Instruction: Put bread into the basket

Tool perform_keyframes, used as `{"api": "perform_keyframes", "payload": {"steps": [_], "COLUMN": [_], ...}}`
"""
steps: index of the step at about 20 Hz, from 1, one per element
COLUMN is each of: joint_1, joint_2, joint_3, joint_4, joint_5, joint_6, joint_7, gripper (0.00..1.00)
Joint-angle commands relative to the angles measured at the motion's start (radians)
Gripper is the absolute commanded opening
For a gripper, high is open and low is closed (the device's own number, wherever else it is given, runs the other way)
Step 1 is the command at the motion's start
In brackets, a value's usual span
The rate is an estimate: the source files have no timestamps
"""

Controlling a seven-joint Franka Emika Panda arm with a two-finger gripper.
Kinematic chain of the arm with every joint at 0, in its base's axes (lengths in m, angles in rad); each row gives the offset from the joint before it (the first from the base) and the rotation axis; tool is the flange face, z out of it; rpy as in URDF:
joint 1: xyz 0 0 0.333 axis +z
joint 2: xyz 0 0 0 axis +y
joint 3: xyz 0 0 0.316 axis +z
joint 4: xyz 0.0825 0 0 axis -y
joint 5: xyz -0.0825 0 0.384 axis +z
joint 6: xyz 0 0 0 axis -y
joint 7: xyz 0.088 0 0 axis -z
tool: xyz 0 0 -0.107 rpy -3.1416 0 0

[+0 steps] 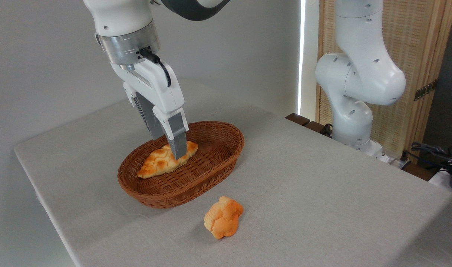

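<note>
Nearest, the roll (223, 217) is left on the table (322, 193), to be fetched now that the loaf (157, 162), let go by the open gripper (174, 150), lies in the basket (226, 157).

light: bright, even, diffuse | glare: white strip of daylight (302, 55) far right of the jaws | shadows: soft, faint, below jaws | focus: sharp throughout

I am looking into a robotics lab: a white robot arm (359, 74) mounted beside a cloth-covered worktop (322, 185), plain grey walls, loose cables (431, 150) at the right edge.
</note>
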Motion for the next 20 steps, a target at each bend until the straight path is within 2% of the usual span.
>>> {"api": "perform_keyframes", "payload": {"steps": [1, 14, 16, 20], "joint_1": [-0.079, -0.079, -0.079, -0.079], "joint_2": [-0.006, -0.008, -0.044, -0.199], "joint_3": [0.089, 0.076, 0.076, 0.077], "joint_4": [0.006, -0.02, -0.069, -0.285], "joint_5": [-0.001, -0.001, 0.001, 0.002], "joint_6": [-0.009, 0.005, 0.034, 0.15], "joint_7": [-0.001, 0.004, 0.008, 0.024], "gripper": [1.0, 1.0, 1.0, 1.0]}}
